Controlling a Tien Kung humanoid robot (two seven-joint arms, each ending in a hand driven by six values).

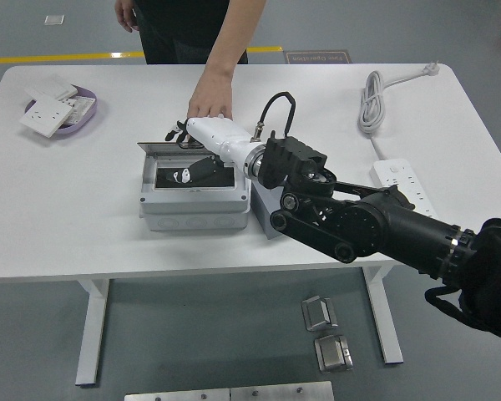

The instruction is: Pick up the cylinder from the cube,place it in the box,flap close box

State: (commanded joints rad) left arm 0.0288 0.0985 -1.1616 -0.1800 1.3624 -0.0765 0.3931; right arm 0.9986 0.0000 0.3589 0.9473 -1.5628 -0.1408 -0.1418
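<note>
The grey box (192, 210) stands at the table's middle with its clear flap (154, 149) still raised at the far side of the dark opening. My right hand (182, 152) lies over the flap, fingers (177, 130) spread across its far edge and thumb below, holding nothing. The grey cube (260, 214) shows only as a sliver to the right of the box, behind my forearm. I see no cylinder; the box's inside is partly hidden by my hand. A person's hand (209, 102) rests at the box's far side, touching the back of my hand.
A purple tray (88, 117) with white socket plates sits at the far left. A white power strip (399, 179) and its coiled cable (372, 100) lie on the right. The person stands at the far edge.
</note>
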